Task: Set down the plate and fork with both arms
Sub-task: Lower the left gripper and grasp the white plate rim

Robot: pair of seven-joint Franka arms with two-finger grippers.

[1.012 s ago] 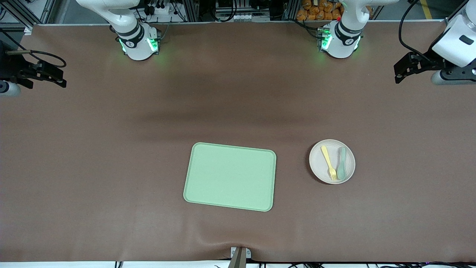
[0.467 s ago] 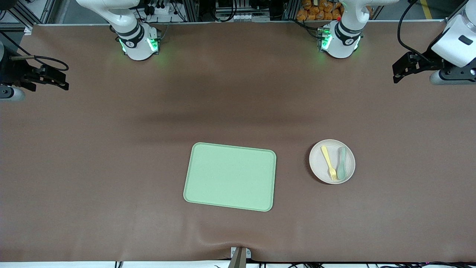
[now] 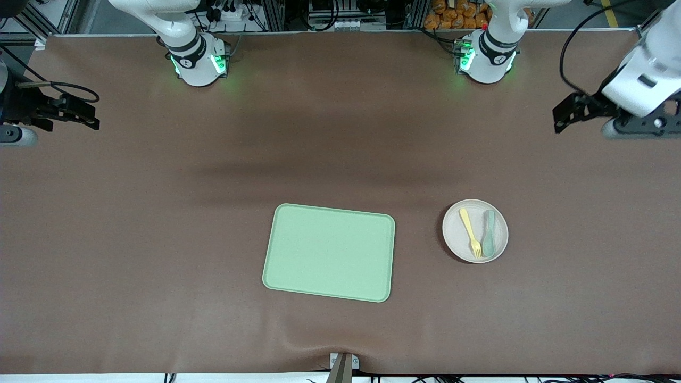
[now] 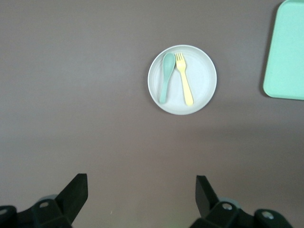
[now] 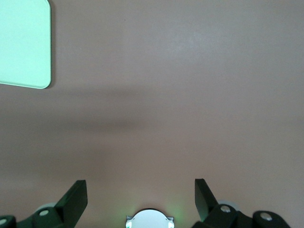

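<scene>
Front view: small pale-yellow plastic fork (image 3: 470, 232) lying on round beige matte plate (image 3: 475, 231) beside light-green rectangular tray (image 3: 329, 252); left gripper (image 4: 141, 190) and right gripper (image 5: 140, 190) high over bare tabletop, fingers apart; approach step, probably; next, descend toward plate.

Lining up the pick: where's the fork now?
The fork lies on the plate beside the spoon, toward the left arm's end from the green tray.
</scene>
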